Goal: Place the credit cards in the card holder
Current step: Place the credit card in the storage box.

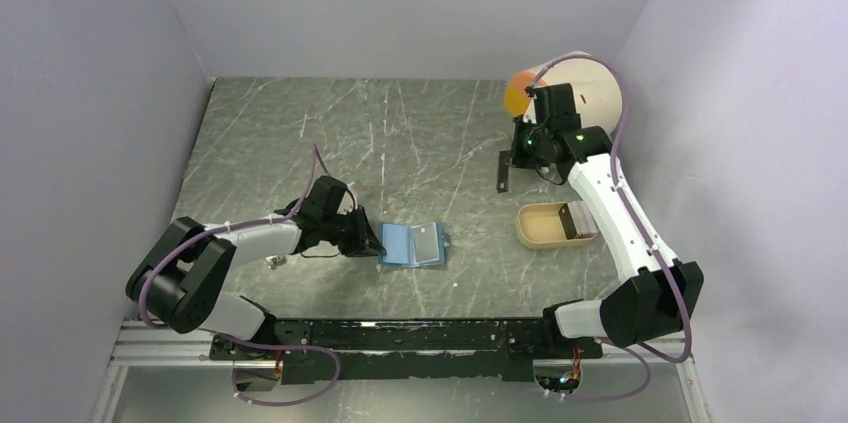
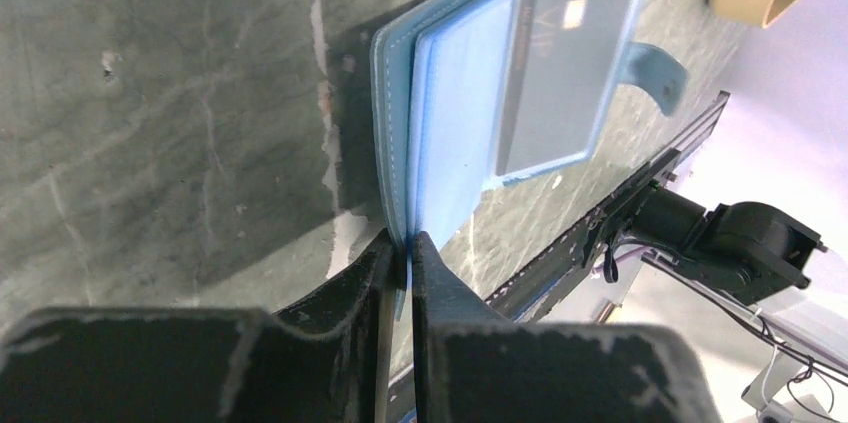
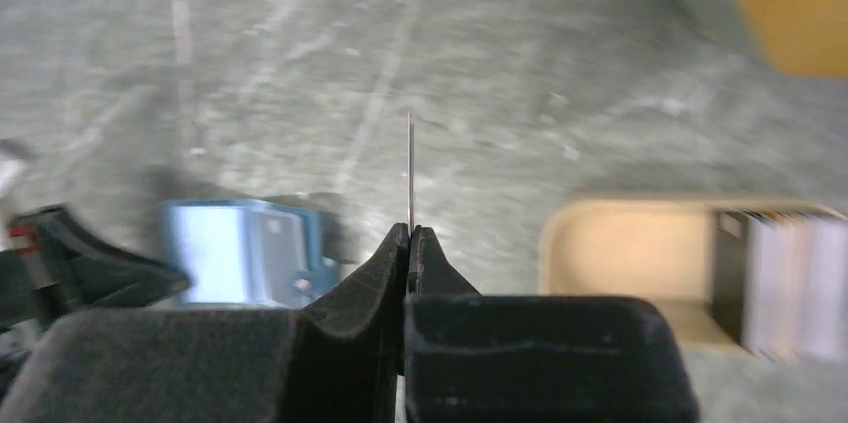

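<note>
Pinching the left edge of the card holder (image 2: 450, 93), the left gripper (image 2: 400, 255) has its two fingers (image 2: 350, 288) pressed tight on the blue cover. The card holder lies open on the table (image 1: 300, 133), near the middle and a bit to the near side. Its right page has a clear pocket (image 2: 515, 148) with a dark card (image 2: 570, 73) inside.

The right gripper (image 3: 410, 243) hangs in the air, to the right and farther back. It is pressed together on one thin credit card (image 3: 410, 168). That credit card stands on its edge and pokes out past the fingertips. Some spare cards (image 3: 790, 283) lie in the tan tray (image 3: 620, 243), just to the right of the card holder.

I think the credit card is very light, stiff and smooth. It can slip or turn in the grip, so it is best held by one short end. That way most of it sticks out and can slide into a pocket.

The card holder looks soft, floppy and light. A push would likely make it skate on the smooth table or flip shut. So it is good to hold it at the cover edge, away from the pockets. The pocket mouths look thin and tight, so the credit card has to go in flat and slow.
</note>
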### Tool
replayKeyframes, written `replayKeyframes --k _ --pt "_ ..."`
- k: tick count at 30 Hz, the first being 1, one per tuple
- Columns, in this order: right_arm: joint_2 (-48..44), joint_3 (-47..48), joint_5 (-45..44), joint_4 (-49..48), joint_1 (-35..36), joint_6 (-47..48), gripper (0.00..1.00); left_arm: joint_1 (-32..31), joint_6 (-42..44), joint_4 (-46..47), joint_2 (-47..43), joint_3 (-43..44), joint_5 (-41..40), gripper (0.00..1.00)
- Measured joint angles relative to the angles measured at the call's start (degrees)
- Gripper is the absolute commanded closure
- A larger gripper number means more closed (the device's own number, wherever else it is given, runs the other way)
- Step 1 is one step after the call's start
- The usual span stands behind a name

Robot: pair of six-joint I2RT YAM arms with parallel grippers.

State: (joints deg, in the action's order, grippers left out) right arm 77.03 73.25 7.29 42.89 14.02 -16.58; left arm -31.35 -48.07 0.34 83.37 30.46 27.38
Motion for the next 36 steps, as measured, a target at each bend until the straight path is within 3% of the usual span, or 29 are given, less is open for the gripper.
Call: replayKeyframes --k 6,11,23,33,36 --pt "0.6 5.2 -16.2 14.5 -0.7 5.1 1.00 0.0 1.4 -1.0 -2.5 0.2 0.9 0.85" --pt "3.3 4.4 -22.7 18.7 -1.7 11.3 1.00 0.0 2.3 -1.7 -4.2 0.2 2.0 0.85" --pt "14.9 -3.0 -28.8 16.4 -2.0 19.3 1.00 0.0 4.0 -3.4 -8.0 0.1 3.5 0.84" --pt "15.1 -7.6 -30.8 8.5 -6.2 23.2 1.00 0.0 4.4 -3.4 -8.0 0.1 3.9 0.84" --pt "15.1 -8.1 -29.4 7.2 -7.0 24.0 0.93 0.0 4.4 -3.4 -7.9 0.1 4.0 0.84"
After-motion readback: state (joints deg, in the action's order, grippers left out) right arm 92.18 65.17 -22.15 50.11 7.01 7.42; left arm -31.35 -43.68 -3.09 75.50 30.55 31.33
